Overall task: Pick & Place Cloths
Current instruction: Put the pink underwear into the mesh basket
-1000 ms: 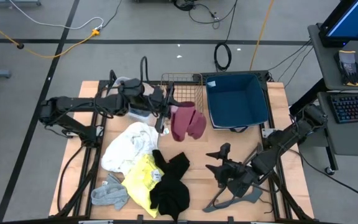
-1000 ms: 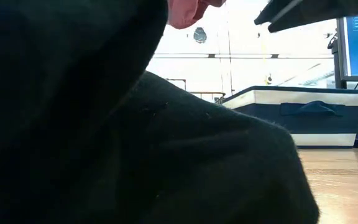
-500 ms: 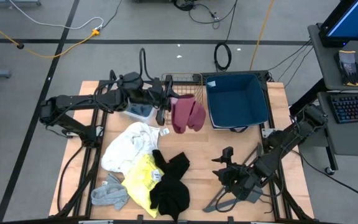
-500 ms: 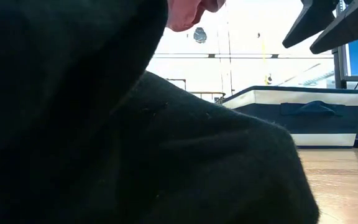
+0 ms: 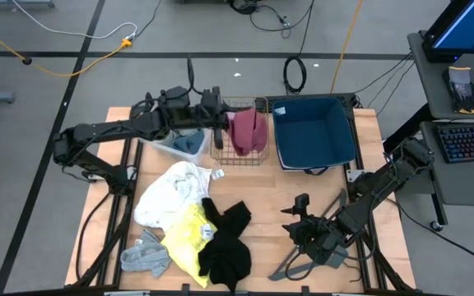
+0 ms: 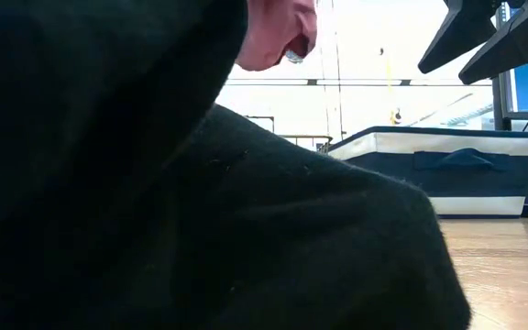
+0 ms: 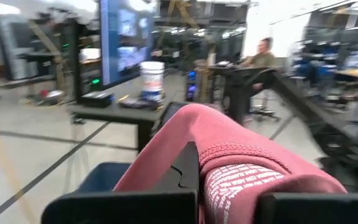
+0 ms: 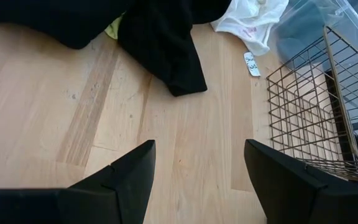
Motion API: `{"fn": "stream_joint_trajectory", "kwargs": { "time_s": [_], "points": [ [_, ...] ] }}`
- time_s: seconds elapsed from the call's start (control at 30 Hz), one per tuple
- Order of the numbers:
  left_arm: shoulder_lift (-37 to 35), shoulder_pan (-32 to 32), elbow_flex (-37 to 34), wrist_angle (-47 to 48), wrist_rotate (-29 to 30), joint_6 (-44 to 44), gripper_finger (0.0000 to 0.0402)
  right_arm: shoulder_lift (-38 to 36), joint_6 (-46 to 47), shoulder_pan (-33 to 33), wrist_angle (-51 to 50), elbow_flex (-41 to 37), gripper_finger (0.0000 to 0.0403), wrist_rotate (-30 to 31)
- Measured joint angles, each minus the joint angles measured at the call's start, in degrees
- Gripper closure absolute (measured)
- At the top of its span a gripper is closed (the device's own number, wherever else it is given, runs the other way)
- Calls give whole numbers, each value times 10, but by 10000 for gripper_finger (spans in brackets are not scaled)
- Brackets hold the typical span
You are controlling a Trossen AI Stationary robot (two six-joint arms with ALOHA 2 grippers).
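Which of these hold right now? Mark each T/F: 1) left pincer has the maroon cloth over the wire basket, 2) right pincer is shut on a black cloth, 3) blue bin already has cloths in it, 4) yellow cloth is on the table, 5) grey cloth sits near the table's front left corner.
1) True. The left pincer holds the maroon cloth over the wire basket.
2) False. The right pincer is open and empty, over bare wood; the black cloth lies apart from it.
3) False. The blue bin shows only its bare inside.
4) True. The yellow cloth lies partly under the black one.
5) True. The grey cloth lies there.
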State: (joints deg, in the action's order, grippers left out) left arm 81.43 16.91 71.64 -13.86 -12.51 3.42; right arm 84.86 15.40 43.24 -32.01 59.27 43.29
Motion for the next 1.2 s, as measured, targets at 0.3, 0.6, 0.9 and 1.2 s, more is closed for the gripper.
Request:
{"fn": "stream_joint_trajectory", "kwargs": {
  "time_s": [0.3,0.6,0.9,1.2],
  "points": [
    [24,33,1,-3,67,8,401,0,-2,-2,0,0,165,1],
    [103,72,1,-39,116,35,401,0,-1,-2,0,0,165,1],
    [146,97,0,-28,157,53,401,0,-1,-2,0,0,165,1],
    [192,96,0,5,203,72,402,0,0,-2,0,0,165,1]
  ]
}}
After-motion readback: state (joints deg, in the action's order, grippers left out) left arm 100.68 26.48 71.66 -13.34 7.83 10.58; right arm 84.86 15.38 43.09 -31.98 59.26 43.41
